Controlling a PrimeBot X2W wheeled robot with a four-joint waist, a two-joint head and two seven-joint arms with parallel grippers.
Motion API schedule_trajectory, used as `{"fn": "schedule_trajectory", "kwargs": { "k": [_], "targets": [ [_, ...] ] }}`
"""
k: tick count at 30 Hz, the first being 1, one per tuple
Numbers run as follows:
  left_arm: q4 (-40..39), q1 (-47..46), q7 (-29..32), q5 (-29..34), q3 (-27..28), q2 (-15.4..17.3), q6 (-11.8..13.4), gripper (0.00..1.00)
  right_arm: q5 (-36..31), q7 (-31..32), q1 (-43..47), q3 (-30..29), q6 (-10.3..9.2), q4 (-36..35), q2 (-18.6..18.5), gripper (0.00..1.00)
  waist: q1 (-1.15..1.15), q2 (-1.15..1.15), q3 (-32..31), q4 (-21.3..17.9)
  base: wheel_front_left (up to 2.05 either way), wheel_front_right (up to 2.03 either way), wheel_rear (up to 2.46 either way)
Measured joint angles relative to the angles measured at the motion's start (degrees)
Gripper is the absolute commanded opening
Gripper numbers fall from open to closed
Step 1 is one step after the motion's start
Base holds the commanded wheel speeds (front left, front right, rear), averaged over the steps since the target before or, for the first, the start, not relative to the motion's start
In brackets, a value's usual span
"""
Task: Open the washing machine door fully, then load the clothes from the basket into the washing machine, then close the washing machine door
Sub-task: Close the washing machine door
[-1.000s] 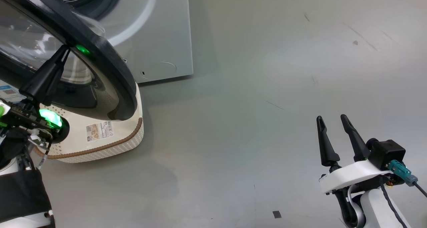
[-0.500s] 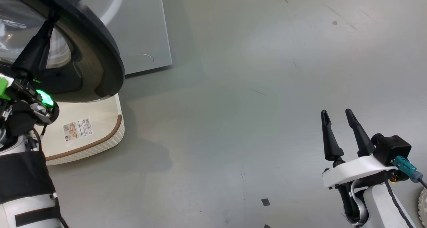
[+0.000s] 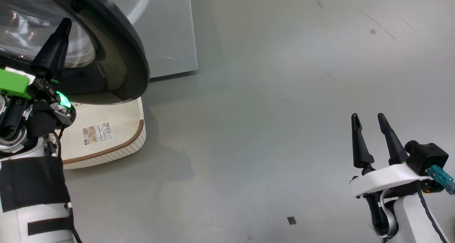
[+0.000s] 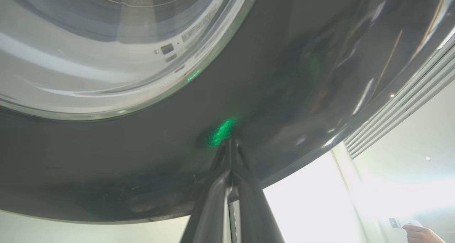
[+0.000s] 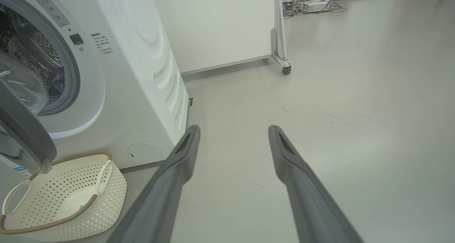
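Right wrist view shows the drum (image 5: 42, 48) beyond the open door (image 5: 25, 131).

L pincer (image 4: 230, 143), fingers pressed together, tips right up against the glossy black rim of the washing machine door (image 4: 106, 154). Green glow (image 4: 221, 132) on the rim just by the tips. Clear glass bowl (image 4: 106, 40) bulges upper left. Bottom-right corner: a person's hand (image 4: 421, 233), blurry.

Bright, uneven, sharp.
Glare blows out beyond the washing machine door (image 4: 249, 93); green glint on its rim; soft shadows on the floor (image 3: 249, 129).
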Motion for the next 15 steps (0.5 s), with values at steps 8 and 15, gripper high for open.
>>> {"fn": "schedule_trajectory", "kwargs": {
  "k": [8,15],
  "targets": [
    [0.29,0.74,-2.49,-2.1,-1.09,0.0,0.0,0.0,-0.07,0.0,0.01,-0.47,0.0,0.04,0.01,1.0,0.0,0.0,-1.21,2.73,0.0,0.0,0.0],
    [0.16,4.2,-4.35,-2.71,-2.07,-0.01,0.0,0.0,-0.15,0.0,0.07,-0.48,0.0,0.55,0.1,1.0,0.0,0.0,-3.19,4.49,0.0,0.0,0.0]
  ]
}}
